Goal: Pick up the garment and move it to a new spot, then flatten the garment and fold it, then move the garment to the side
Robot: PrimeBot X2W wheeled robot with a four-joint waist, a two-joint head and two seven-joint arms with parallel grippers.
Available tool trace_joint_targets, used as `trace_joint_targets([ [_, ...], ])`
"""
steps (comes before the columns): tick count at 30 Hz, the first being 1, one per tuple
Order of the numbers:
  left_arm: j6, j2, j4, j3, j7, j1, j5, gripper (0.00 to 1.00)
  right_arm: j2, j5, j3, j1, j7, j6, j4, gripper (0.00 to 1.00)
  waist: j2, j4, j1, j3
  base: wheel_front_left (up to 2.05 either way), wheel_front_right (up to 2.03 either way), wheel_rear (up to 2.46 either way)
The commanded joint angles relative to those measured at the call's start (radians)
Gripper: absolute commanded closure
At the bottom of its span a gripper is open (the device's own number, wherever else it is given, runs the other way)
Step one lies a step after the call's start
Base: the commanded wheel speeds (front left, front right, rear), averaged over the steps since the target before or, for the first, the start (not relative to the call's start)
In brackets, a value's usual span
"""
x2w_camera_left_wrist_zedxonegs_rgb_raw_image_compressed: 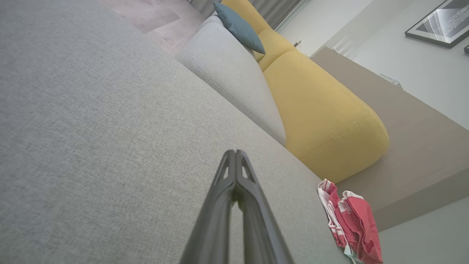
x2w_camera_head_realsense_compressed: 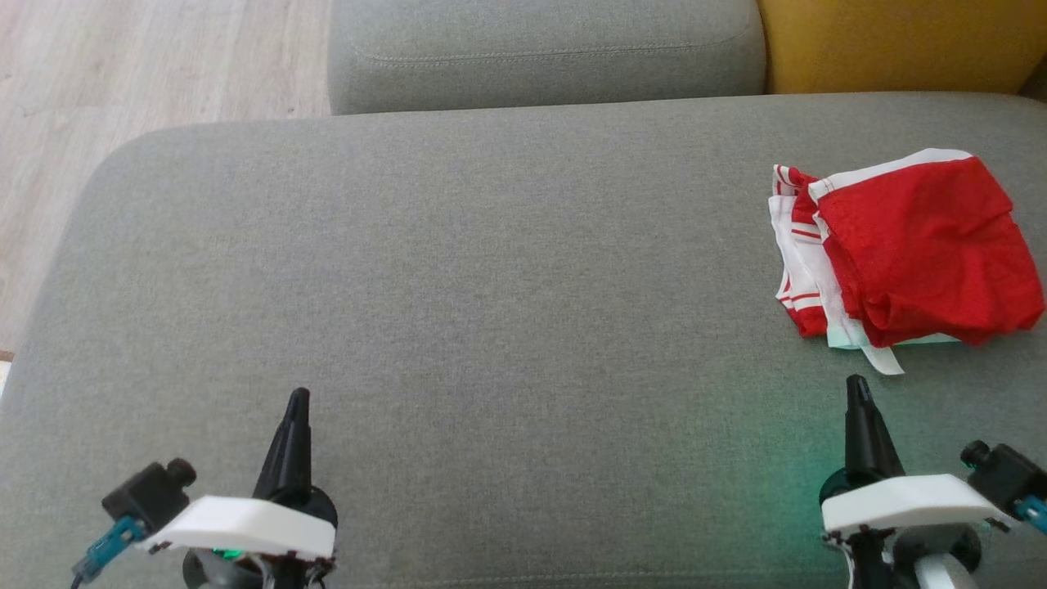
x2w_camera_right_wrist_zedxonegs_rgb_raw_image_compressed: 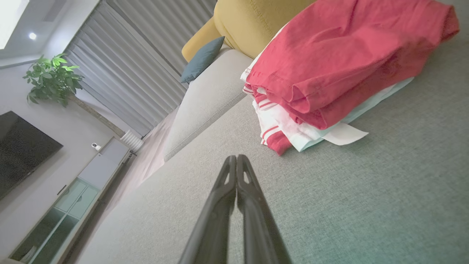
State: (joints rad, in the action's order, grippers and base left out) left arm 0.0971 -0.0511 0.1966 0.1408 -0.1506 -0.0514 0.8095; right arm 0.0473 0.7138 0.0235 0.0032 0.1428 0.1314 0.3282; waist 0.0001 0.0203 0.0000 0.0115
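Folded garment (x2w_camera_head_realsense_compressed: 924,245) lies on the grey cushion (x2w_camera_head_realsense_compressed: 491,286) (far right); both jaws closed, empty.

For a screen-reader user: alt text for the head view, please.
A folded red and white garment lies at the right of a grey cushion. The left gripper and right gripper, both shut, point up from the bottom edge.

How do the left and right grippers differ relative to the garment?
The right dark two-fingered gripper sits near the folded red-and-white fabric garment; the left dark two-fingered gripper sits far across the grey fabric sofa seat. Ahead of the right is the garment; ahead of the left, bare seat. Both are shut and empty.
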Motion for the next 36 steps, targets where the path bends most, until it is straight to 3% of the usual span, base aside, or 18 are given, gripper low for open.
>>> trace_joint_targets([
  [1,0.006,-0.013,-0.028,-0.029,0.003,0.058,0.021,1.00,0.016,0.023,0.001,-0.057,-0.006,0.000,-0.039,1.00,-0.0001,0.000,0.0000,0.000,0.00,0.00,0.00],
  [36,0.018,-0.020,0.004,-0.108,0.101,0.100,0.372,1.00,0.020,0.411,-0.045,-0.079,-0.103,0.000,-0.059,1.00,-0.0001,-0.009,0.0000,-0.004,0.00,0.00,0.00],
])
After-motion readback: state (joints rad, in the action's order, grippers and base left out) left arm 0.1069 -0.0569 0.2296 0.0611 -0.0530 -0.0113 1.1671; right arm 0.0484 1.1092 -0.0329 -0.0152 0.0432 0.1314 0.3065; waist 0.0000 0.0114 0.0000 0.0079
